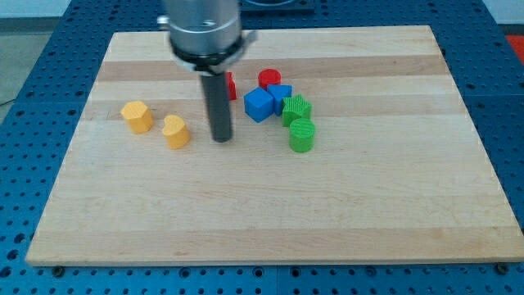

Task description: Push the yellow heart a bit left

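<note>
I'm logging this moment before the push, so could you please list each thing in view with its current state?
my tip: down on the board, just right of the nearer yellow block, apart from it.
yellow block by the tip: upright, free.
left yellow block: upright, alone.
red blocks: one partly hidden behind the rod.
blue blocks: touching.
green blocks: clustered beside the blue.

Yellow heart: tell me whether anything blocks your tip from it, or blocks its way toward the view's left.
Nothing stands between my tip and the yellow heart; the tip sits just to its right in the view. Further left lies another yellow block, slightly higher in the view and apart from the heart, so a short push should clear it.
</note>
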You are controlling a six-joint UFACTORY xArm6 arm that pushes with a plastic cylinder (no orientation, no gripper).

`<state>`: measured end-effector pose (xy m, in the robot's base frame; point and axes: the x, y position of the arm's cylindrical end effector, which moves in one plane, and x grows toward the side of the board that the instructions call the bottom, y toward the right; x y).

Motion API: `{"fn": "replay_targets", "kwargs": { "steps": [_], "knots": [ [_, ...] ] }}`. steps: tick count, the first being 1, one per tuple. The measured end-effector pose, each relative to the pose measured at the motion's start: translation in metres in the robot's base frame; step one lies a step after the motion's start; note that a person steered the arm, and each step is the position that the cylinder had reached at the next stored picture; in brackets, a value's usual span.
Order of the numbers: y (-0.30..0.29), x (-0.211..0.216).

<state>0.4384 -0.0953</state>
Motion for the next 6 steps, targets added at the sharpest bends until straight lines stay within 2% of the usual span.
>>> {"fn": "replay_targets", "kwargs": {
  "steps": [1,2,3,4,5,6],
  "knots": [
    [-0.053,-0.019],
    [-0.077,-0.021],
    [-0.035,-0.021],
    [-0.026,0.011],
    [-0.069,0.033],
    [-0.101,0.009]
  ]
}}
